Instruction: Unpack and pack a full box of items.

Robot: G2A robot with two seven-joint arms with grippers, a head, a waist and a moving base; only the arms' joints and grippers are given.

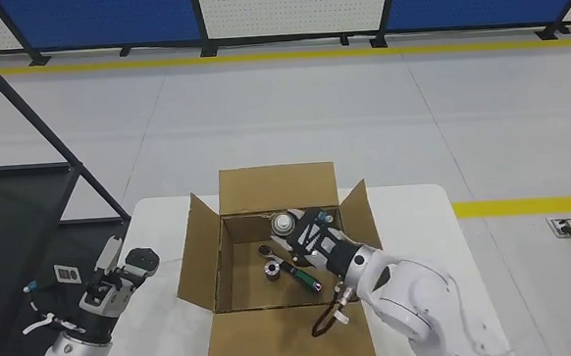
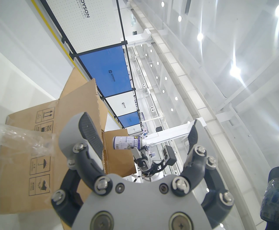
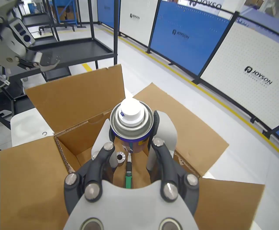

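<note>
the right gripper (image 3: 131,130) has its fingers (image 3: 162,126) clamped on either side of a spray can (image 3: 130,117), gripping it just under the metal shoulder. the can stands upright, white cap up, over the open inside of the cardboard box (image 3: 76,95). in the top view the can (image 1: 284,222) sits toward the box's back wall, all four flaps folded outward.

down on the box floor lie a small metal cylinder (image 3: 120,157) and a green-handled tool (image 3: 128,178), the two just beside each other.

the left gripper (image 2: 141,130) is out to the left of the box, well apart from it over the white worktop (image 1: 157,323), its fingers (image 2: 90,130) spread wide with nothing between them. a scrap of clear plastic (image 2: 26,139) shows near the box's outer side in the left wrist view.
</note>
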